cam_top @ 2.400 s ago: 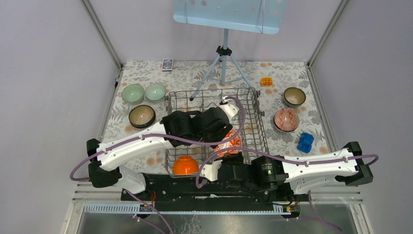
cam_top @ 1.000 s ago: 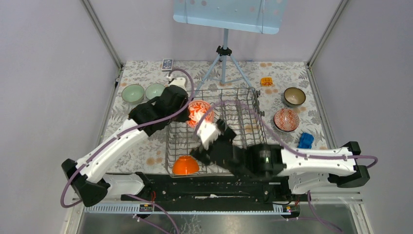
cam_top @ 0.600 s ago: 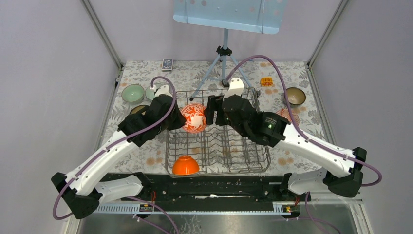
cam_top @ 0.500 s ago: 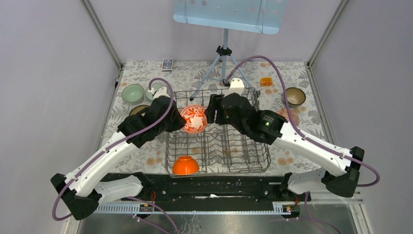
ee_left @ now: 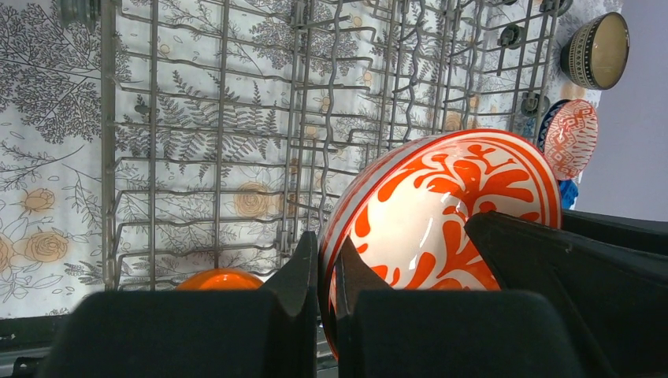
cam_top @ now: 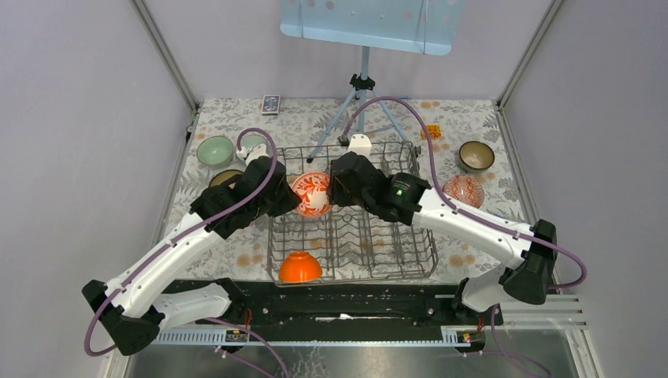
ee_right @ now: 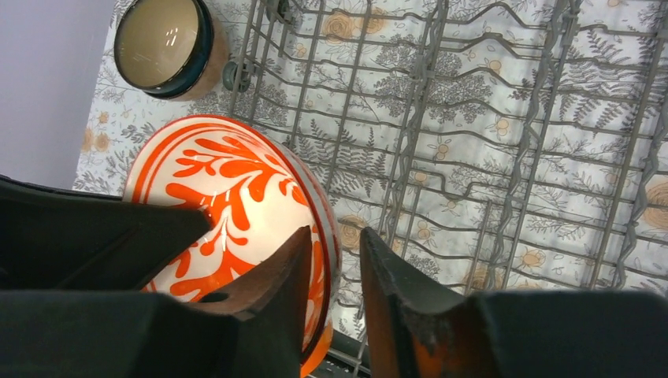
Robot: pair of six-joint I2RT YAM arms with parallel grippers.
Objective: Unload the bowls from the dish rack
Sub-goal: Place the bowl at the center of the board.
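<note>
A red-and-white patterned bowl hangs tilted over the back left part of the grey wire dish rack. My left gripper is shut on its rim; the left wrist view shows the gripper pinching the bowl. My right gripper meets the bowl from the other side. In the right wrist view this gripper straddles the bowl's rim, one finger inside and a small gap outside. A solid orange bowl lies upside down at the rack's front left.
Two pale green bowls and a brown bowl sit on the cloth left of the rack. To the right are a brown bowl and a red patterned bowl. A tripod stand rises behind the rack.
The left arm gripped the patterned bowl and moved it left over the rack. The right arm swung from the front to the bowl's far rim, and its jaws have opened and are now closing around it.
</note>
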